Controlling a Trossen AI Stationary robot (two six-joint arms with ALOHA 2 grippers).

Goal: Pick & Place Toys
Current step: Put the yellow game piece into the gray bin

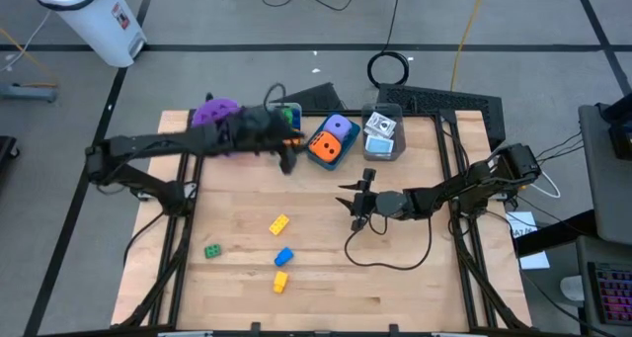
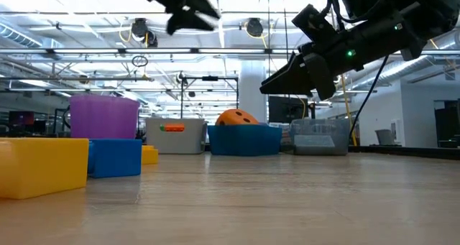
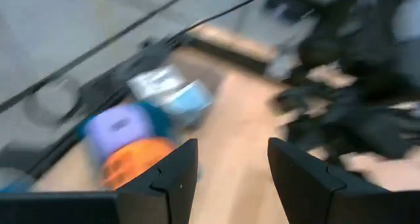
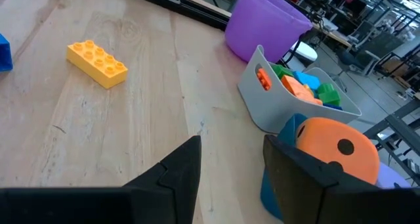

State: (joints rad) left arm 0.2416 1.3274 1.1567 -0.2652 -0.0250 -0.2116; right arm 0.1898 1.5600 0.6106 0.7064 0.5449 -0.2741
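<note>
While four bricks lie loose on the worktop's near half, neither claw carries anything, so the step in hand reads as the gap between one drop and the next pick. The left gripper (image 1: 286, 162) hangs above the far edge, beside the grey bin (image 4: 275, 112) that already holds green, blue and orange bricks; its fingers (image 3: 167, 178) stand partly apart with bare wood between them. The right gripper (image 1: 357, 197) hovers over the middle of the worktop, its jaws likewise part-open and empty.

The orange die (image 1: 324, 149) and purple die (image 1: 339, 128) sit in the blue bin (image 2: 244, 139) at the far edge, with the printed flat packs in the clear bin (image 1: 384, 149) beside it.

Left to collect are the yellow brick (image 1: 279, 223), blue brick (image 1: 283, 257), a second yellow brick (image 1: 280, 282) and the green brick (image 1: 212, 250), all nearer the front edge. The next move, as I judge it, calls for one arm to swing down over one of these, line its jaws across the short sides, and close.

The left wrist view is smeared by motion, the arm covers most of the grey bin from above, and the purple cup (image 1: 214, 112) is half hidden.
</note>
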